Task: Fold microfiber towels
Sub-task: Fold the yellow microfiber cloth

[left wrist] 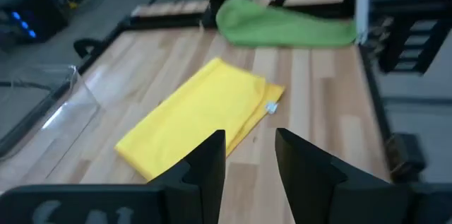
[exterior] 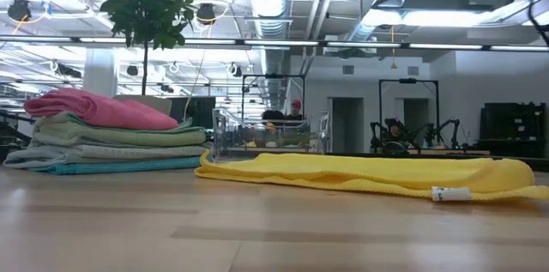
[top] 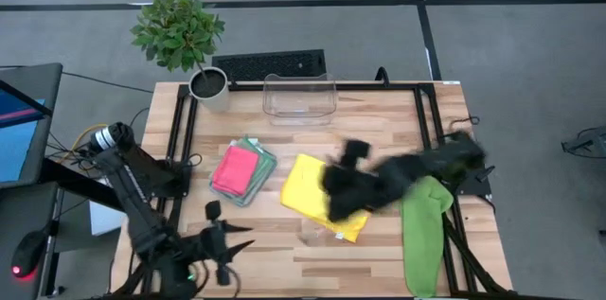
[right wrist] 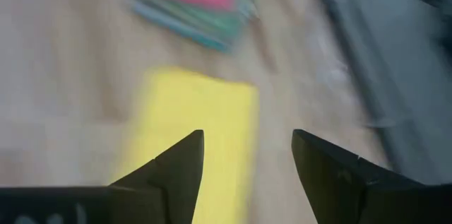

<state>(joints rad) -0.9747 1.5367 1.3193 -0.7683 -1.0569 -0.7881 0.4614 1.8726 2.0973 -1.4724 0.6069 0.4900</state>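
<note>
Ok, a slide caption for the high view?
Right gripper, open, above the folded yellow towel; pink-topped stack beside it.

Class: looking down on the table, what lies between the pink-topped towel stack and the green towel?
The folded yellow towel, with the right gripper over it, in the high view.

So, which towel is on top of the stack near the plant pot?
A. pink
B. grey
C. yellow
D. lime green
A: the pink towel lies on top of the stack, while the yellow towel lies apart at mid-table.
</note>
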